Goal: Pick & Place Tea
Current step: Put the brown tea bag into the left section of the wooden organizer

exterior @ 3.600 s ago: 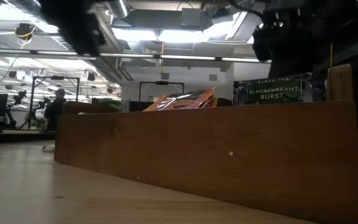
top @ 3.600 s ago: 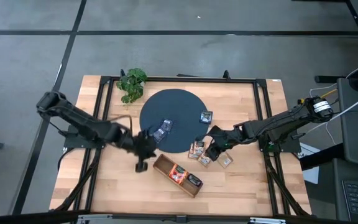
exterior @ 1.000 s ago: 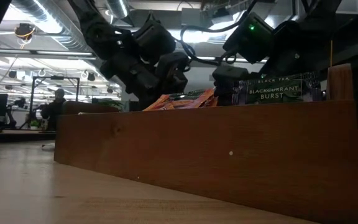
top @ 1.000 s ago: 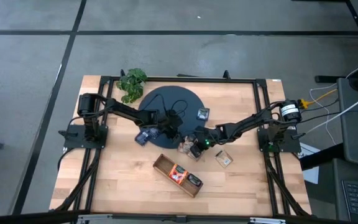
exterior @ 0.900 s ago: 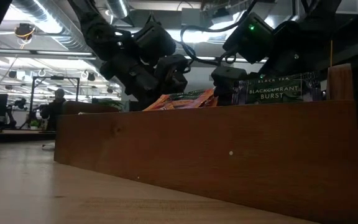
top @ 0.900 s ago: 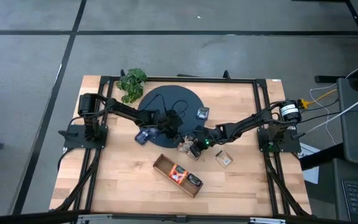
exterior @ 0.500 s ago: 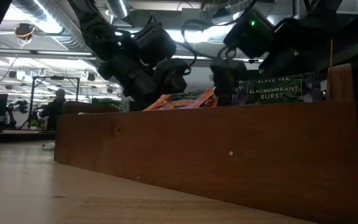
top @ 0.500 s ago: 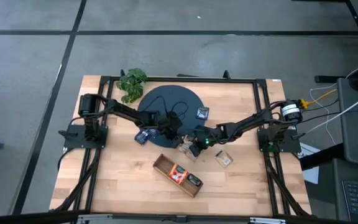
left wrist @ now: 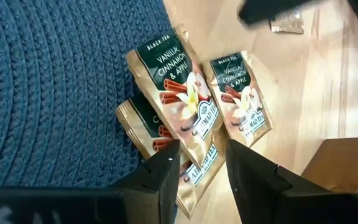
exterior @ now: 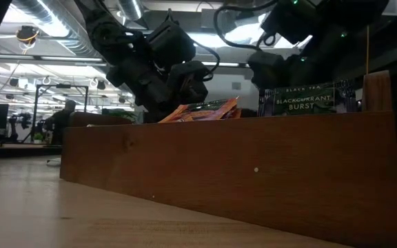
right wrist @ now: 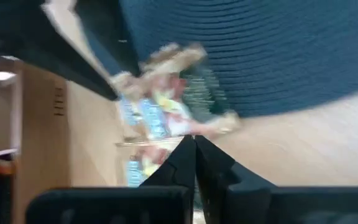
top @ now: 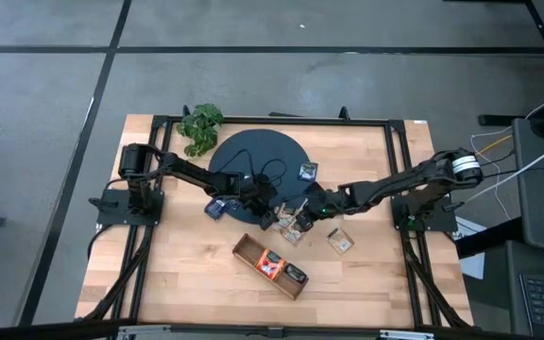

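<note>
Three beige-green tea sachets (left wrist: 173, 81) (top: 292, 223) lie overlapping at the near right rim of the dark round mat (top: 258, 165), partly on it and partly on the wood. My left gripper (left wrist: 202, 177) (top: 272, 217) is open. It comes from the mat side, and its fingers stand on either side of the lowest sachet's near corner (left wrist: 197, 171). My right gripper (right wrist: 194, 142) (top: 304, 213) is shut and hangs above the table just right of the sachets. Its wrist view is blurred. My right gripper's shut fingertips (right wrist: 189, 144) show right at the edge of the blurred sachets (right wrist: 166, 112). I cannot tell whether they touch one.
The long wooden tray (top: 270, 267) (exterior: 226, 172) lies near the front and holds red-orange (exterior: 202, 110) and dark (exterior: 302, 100) sachets. Two blue sachets (top: 217, 208) (top: 306, 171) lie at the mat's rim. A lone beige sachet (top: 340, 242) lies on the wood. The plant (top: 201, 126) stands at the far left.
My right gripper has come down and moved in a little toward the sachets.
</note>
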